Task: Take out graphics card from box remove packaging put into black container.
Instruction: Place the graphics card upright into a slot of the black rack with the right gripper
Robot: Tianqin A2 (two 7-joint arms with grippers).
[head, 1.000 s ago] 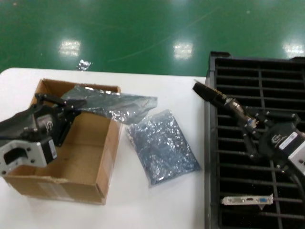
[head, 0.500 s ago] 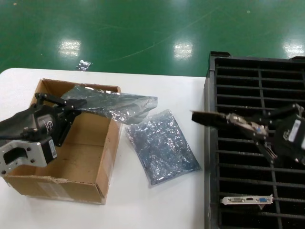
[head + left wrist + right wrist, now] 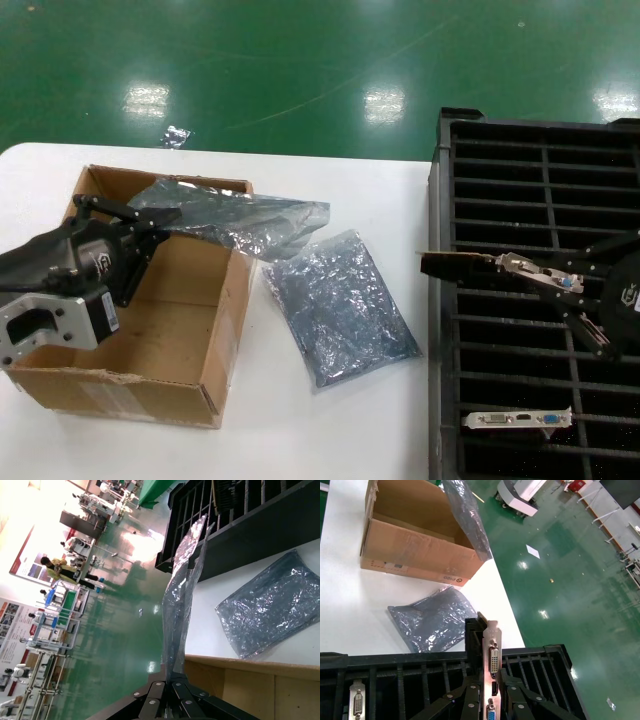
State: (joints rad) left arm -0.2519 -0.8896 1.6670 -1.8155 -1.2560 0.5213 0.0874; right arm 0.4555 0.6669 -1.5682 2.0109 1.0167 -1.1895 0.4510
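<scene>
My left gripper hangs over the brown cardboard box and is shut on the edge of a crinkly grey antistatic bag. The bag stretches from the box's far rim out to the right. In the left wrist view the fingers pinch the bag. My right gripper is shut on a graphics card by its metal bracket. It holds the card level over the left part of the black container. The right wrist view shows the bracket between the fingers.
A second grey bag lies flat on the white table between the box and the crate. Another card's bracket stands in a near slot of the crate. The table's far edge borders a green floor.
My right gripper has swung the card from pointing up and away to level, and has come nearer over the crate. The left gripper and bag have not moved.
</scene>
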